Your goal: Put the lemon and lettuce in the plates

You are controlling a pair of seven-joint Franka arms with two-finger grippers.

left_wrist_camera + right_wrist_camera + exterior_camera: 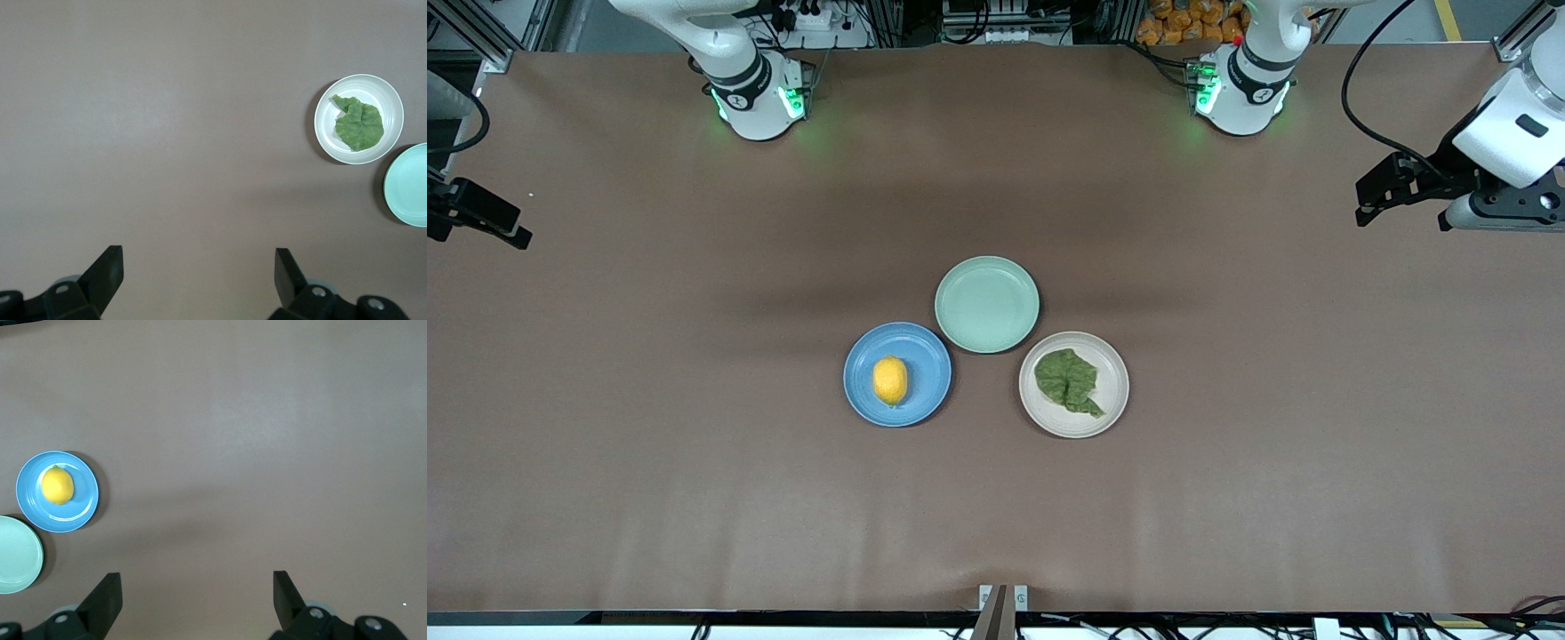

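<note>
I am working in a robotics lab: two arm bases (760, 98) are bolted along a brown-covered table (649, 400), with aluminium framing (480, 36), a power strip (814, 16) and loose cables (1369, 80) (plenty of them) at its edge.

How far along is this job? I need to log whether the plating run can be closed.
Looks finished: the lemon lies on the blue plate, the lettuce on the beige plate. The left gripper and right gripper wait open and empty over the table's ends. Nothing appears left.
</note>
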